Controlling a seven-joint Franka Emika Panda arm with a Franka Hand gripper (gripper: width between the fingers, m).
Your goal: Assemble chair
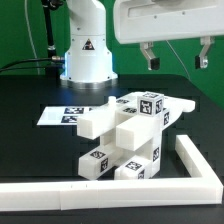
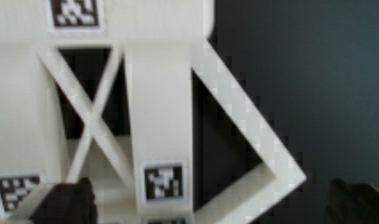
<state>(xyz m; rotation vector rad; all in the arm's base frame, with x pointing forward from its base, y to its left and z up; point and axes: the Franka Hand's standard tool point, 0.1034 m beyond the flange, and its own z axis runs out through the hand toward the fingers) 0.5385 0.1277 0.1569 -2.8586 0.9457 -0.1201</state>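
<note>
The chair (image 1: 125,135) is sitting largely assembled at frame centre on the table (image 1: 30,120); the gripper (image 1: 176,58) is hovering open, empty, upper right; remaining steps unclear.

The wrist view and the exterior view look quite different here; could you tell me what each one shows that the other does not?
Only the wrist view shows a crossed brace on a white part, seen close up. Only the exterior view shows the whole scene: the gripper open above the chair, the robot base, the marker board and the L-shaped border rail. Both show white chair pieces bearing black-and-white tags on the dark table.
</note>
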